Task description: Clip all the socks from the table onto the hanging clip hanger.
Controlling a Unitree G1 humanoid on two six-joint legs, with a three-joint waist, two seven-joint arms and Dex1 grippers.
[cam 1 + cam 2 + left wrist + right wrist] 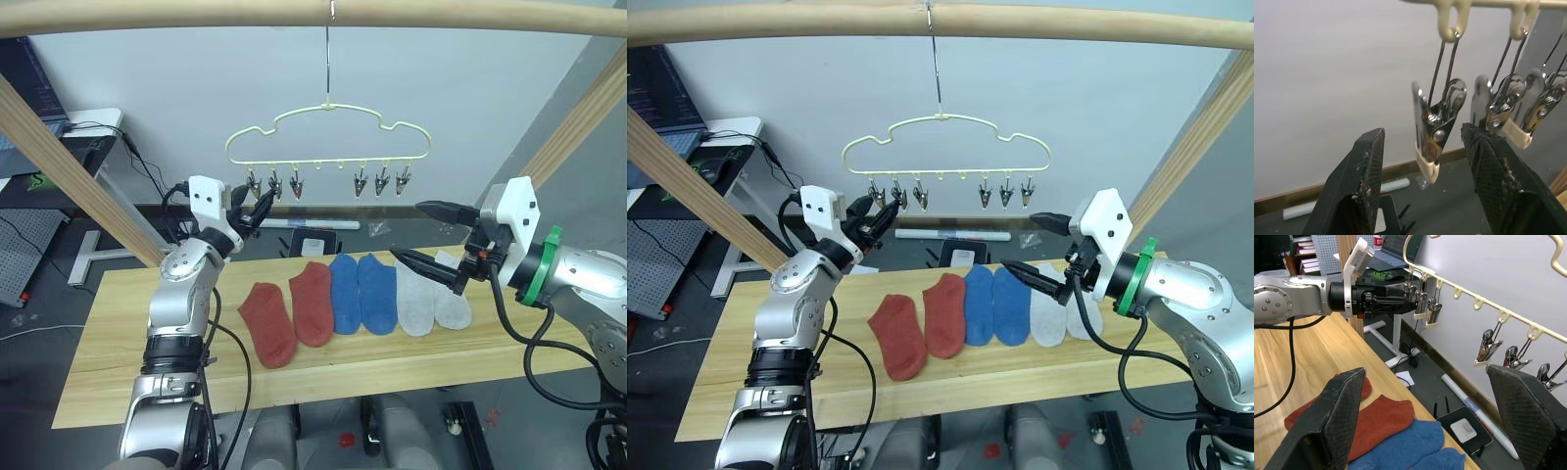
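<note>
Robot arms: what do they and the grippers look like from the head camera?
Both arms are silver-grey metal with black joints and loose black cables. Each wrist carries a white angular block. The right arm has a green ring behind its wrist. The left gripper and the right gripper each have two black fingers with cross-hatched pads.

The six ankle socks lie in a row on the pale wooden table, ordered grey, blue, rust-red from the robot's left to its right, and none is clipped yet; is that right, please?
Not quite: the order is reversed. In the left eye view, from the robot's left, come the two rust-red socks, then the two blue socks, then the two light grey socks. They do lie in a row on the pale wooden table, none clipped to the pale-yellow wire clip hanger.
</note>
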